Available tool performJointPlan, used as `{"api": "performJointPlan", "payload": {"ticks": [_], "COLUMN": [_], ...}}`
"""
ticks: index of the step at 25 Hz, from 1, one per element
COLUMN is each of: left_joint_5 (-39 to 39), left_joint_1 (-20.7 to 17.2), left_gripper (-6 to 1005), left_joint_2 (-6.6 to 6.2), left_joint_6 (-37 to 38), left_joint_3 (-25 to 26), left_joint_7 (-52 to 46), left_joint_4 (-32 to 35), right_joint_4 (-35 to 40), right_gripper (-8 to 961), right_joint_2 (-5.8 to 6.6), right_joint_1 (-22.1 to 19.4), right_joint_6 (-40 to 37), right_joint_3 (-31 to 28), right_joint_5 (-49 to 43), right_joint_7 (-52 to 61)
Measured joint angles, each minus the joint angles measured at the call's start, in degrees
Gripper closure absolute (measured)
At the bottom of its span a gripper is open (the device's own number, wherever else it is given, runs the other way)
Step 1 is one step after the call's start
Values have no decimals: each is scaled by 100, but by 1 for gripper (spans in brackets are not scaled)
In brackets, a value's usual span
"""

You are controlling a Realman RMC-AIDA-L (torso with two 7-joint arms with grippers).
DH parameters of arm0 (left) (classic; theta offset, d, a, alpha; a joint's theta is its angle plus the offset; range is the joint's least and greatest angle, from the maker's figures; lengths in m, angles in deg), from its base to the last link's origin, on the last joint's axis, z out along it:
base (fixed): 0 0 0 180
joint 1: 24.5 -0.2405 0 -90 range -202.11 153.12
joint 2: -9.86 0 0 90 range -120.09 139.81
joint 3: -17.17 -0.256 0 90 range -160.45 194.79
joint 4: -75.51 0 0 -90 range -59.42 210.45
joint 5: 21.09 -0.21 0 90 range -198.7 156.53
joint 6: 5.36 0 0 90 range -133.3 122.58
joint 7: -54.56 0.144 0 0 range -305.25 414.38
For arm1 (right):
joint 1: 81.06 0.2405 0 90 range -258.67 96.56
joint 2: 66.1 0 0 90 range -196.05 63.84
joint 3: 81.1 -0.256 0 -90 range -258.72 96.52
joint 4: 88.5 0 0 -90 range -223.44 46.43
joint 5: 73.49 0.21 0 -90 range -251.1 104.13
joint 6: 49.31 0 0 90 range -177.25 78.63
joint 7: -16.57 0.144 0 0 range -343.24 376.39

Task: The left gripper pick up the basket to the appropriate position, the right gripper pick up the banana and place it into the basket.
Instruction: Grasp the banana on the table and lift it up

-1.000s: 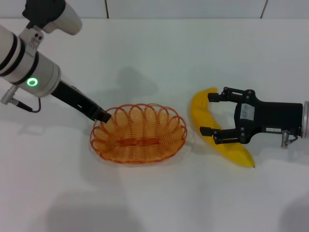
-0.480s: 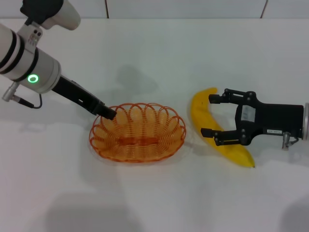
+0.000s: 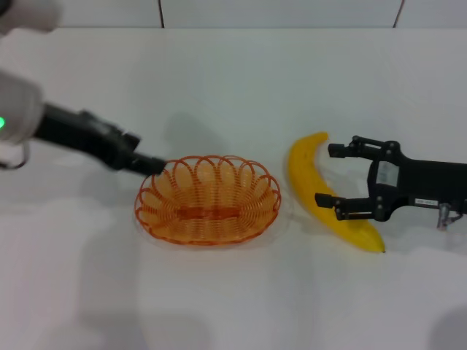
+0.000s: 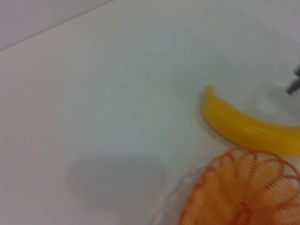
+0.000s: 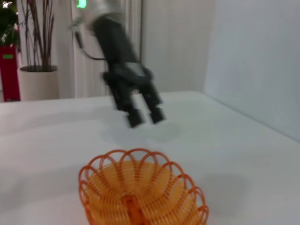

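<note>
**bench_lurker:** White worktop (image 3: 233, 80) all round, pale wall behind, and a potted plant (image 5: 35, 47) is seen off in the right wrist view. The basket (image 3: 209, 199) is sat flat on the worktop, middle-left. The left gripper (image 3: 149, 164) is placed at the basket's far-left rim; from the head view contact can't be called, but in the right wrist view its fingers (image 5: 136, 115) are seen parted, with nothing held, above and behind the rim rather than on it.

**wirework_fan:** And the banana (image 3: 328, 197)?

**bench_lurker:** It's laid on the worktop just right of the basket, not touching it. The right gripper (image 3: 334, 175) is set side-on with its fingers spread, one over the banana's middle, the other just off its upper stretch. Nothing is clamped.

**wirework_fan:** So where could it be botched?

**bench_lurker:** Two spots, probably. That looped rim is thin and scalloped, so a finger could be slid through a gap and the basket shoved or tipped instead of lifted. And the banana is smooth and curved; if it's pinched off-centre it could be rolled or squirted out, or knocked into the basket's near edge.
</note>
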Motion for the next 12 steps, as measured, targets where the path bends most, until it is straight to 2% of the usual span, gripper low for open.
{"api": "performJointPlan", "payload": {"ticks": [3, 5, 8, 9, 12], "left_joint_5": [489, 962, 1767, 1767, 1942], "left_joint_1": [-751, -1185, -1826, -1826, -2065], "left_gripper": [293, 273, 276, 278, 281], "left_joint_2": [-7, -12, -11, -11, -22], "left_joint_6": [188, 217, 222, 222, 249], "left_joint_3": [16, 73, 339, 339, 592], "left_joint_7": [436, 956, 2321, 2321, 3067], "left_joint_4": [696, 901, 632, 632, 98], "right_joint_4": [14, 21, 26, 27, 30], "right_gripper": [59, 59, 59, 59, 59], "right_joint_2": [1, 3, 8, 8, 9], "right_joint_1": [-109, -193, -291, -317, -368], "right_joint_6": [-39, -41, -36, -28, -31], "right_joint_3": [-233, -334, -475, -514, -553], "right_joint_5": [0, 0, 1, 0, 1], "right_joint_7": [-8, -30, -55, -58, -65]}}
